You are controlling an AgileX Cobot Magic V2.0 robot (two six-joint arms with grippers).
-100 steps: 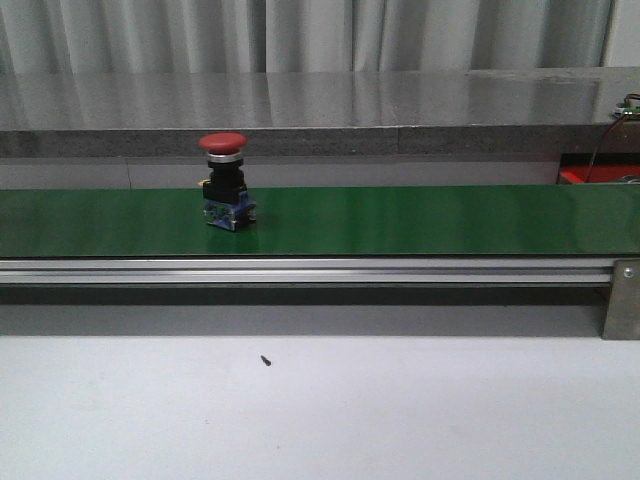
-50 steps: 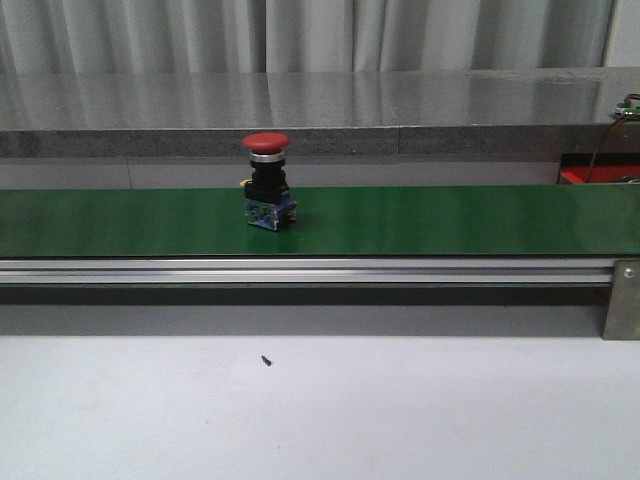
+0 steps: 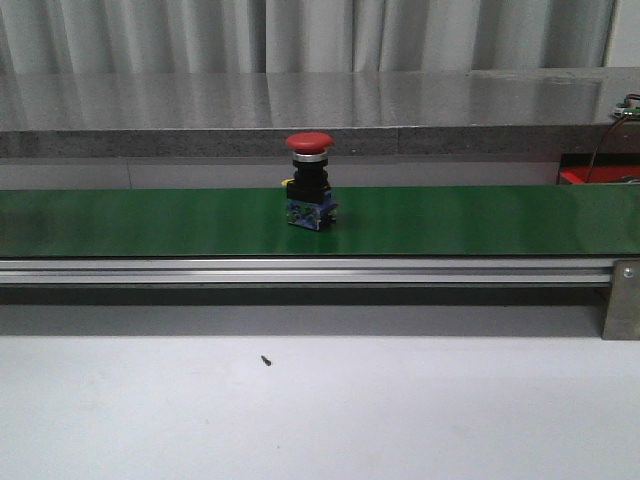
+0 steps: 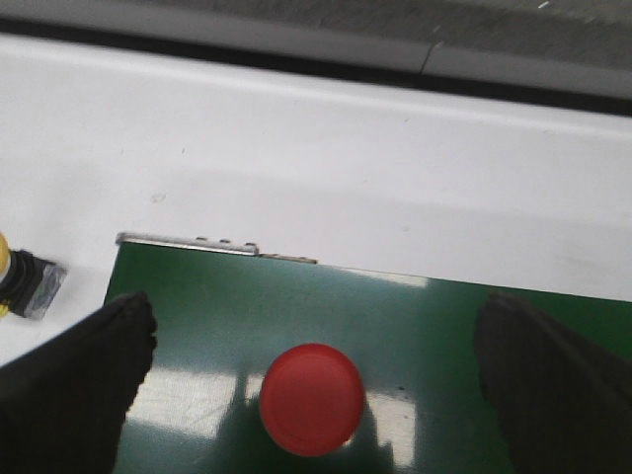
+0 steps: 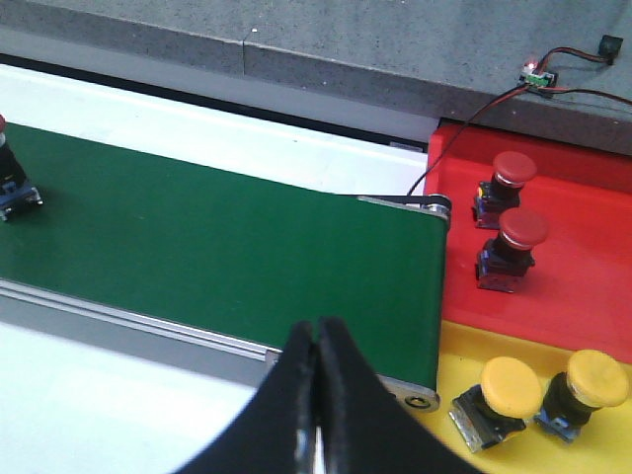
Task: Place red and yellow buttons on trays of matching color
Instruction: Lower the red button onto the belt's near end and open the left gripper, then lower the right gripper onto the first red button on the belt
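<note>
A red button stands upright on the green belt, left of its middle. In the left wrist view another red button's cap sits below my left gripper, which is open, with one black finger wide on each side and nothing held. A yellow button lies on the white surface beside the belt end. My right gripper is shut and empty, above the belt's near rail. The red tray holds two red buttons. The yellow tray holds two yellow buttons.
An aluminium rail runs along the belt's front edge, with a white tabletop in front. A grey stone ledge lies behind. A small circuit board with wires sits by the red tray.
The red button has travelled right along the belt, from about a third of the way across to near the middle. Nothing else in the front view has moved.
</note>
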